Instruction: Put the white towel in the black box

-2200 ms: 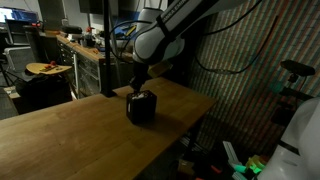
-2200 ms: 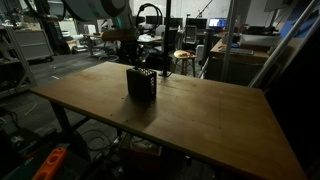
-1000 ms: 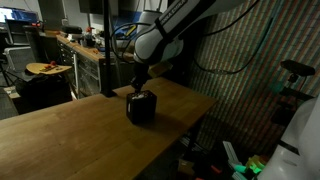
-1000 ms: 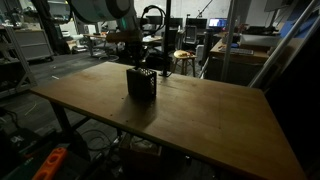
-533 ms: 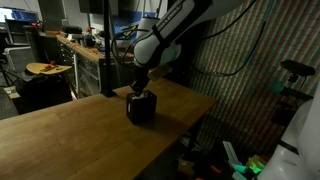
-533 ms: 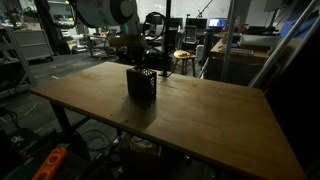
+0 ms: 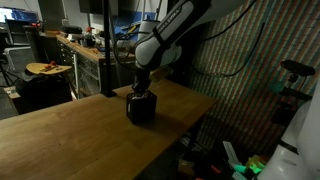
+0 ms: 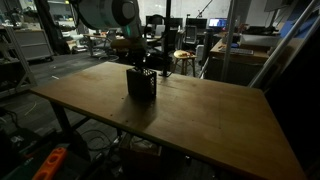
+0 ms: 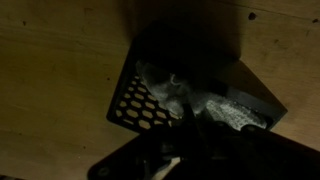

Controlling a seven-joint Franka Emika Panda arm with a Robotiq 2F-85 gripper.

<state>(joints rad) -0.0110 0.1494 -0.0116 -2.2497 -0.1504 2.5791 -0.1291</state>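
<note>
The black box (image 7: 141,107) (image 8: 141,84) stands upright on the wooden table (image 7: 70,135) (image 8: 200,120), near its far edge. My gripper (image 7: 139,91) (image 8: 139,68) points straight down with its fingertips at the box's open top. In the wrist view the box (image 9: 138,103) shows a perforated side. The white towel (image 9: 232,112) lies crumpled inside it, and its folds run up to my dark fingers. The gripper (image 9: 186,128) is shut on the towel. The towel is hidden in only one of the exterior views.
The table's edge (image 7: 205,105) drops off just beyond the box, in front of a corrugated wall (image 7: 240,70). A stool (image 8: 183,58) and cluttered benches (image 7: 85,50) stand behind the table. The room is dim.
The arm's upper links have swung over and lowered a little. The gripper stays shut at the box's mouth, and the box has not moved.
</note>
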